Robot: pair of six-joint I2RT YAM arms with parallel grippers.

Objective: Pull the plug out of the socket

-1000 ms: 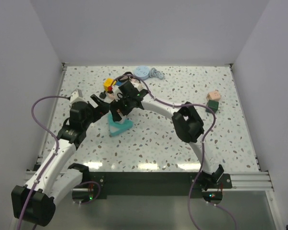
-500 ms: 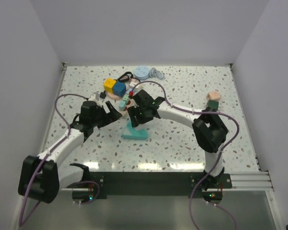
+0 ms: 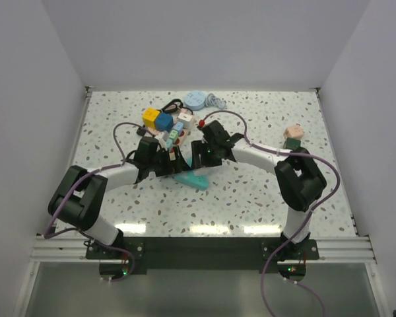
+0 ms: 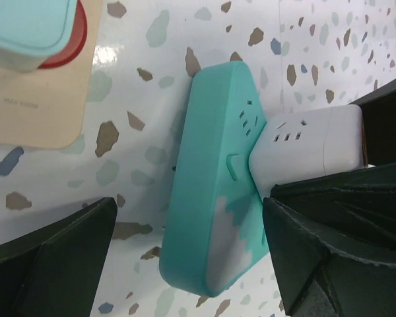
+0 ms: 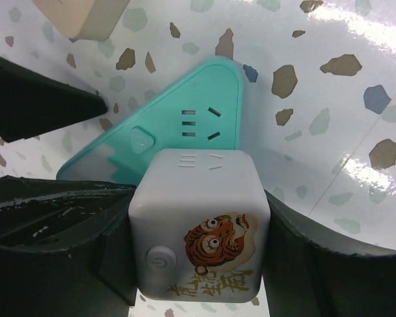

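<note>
Teal block [image 5: 165, 125] and white cube [image 5: 198, 191] look smooth matt plastic; table [image 5: 356, 39] glossy.

Two robot arms bent inward over a speckled table [image 3: 251, 191] — left gripper [image 3: 166, 162] and right gripper [image 3: 199, 158] close together, a teal block [image 3: 197, 180] at their tips.

Both arms stretched inward, left end effector [image 4: 185, 247] spread wide, right end effector [image 5: 198, 254] clamped on white cube [image 5: 198, 198].

1. The plug [image 5: 198, 224] is a white rounded cube with a tiger print and a round button on one side, sitting against the socket's slotted face.
2. The socket [image 5: 178, 125] is a teal rounded triangular block lying mid-table [image 3: 251, 125].
</note>
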